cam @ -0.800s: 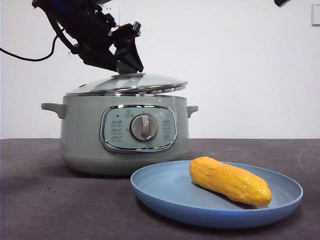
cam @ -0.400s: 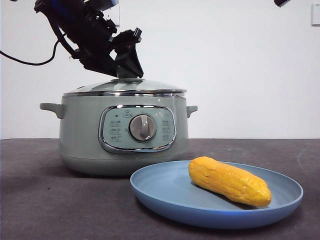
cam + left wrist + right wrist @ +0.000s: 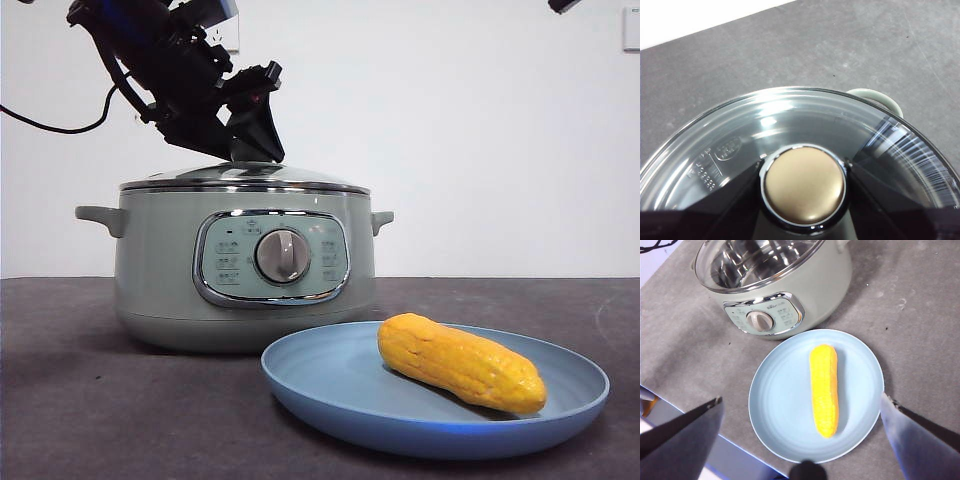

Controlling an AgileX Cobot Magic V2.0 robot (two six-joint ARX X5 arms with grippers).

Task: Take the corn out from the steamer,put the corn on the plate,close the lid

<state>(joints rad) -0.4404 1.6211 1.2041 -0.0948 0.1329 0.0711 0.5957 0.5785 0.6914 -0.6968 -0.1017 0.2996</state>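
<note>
Your left gripper (image 3: 247, 150) sits on top of the lid (image 3: 245, 177), jaws clenched on either side of its round knob (image 3: 804, 185). The lid lies level on the steamer (image 3: 240, 265), chrome rim seated all round. The corn (image 3: 461, 362) rests on the plate (image 3: 330, 385), which stands on the dark table (image 3: 90, 410) at about 4 o'clock from the steamer, just beside it. Your right gripper (image 3: 802, 410) hangs high over the plate, jaws spread wide and holding nothing.
</note>
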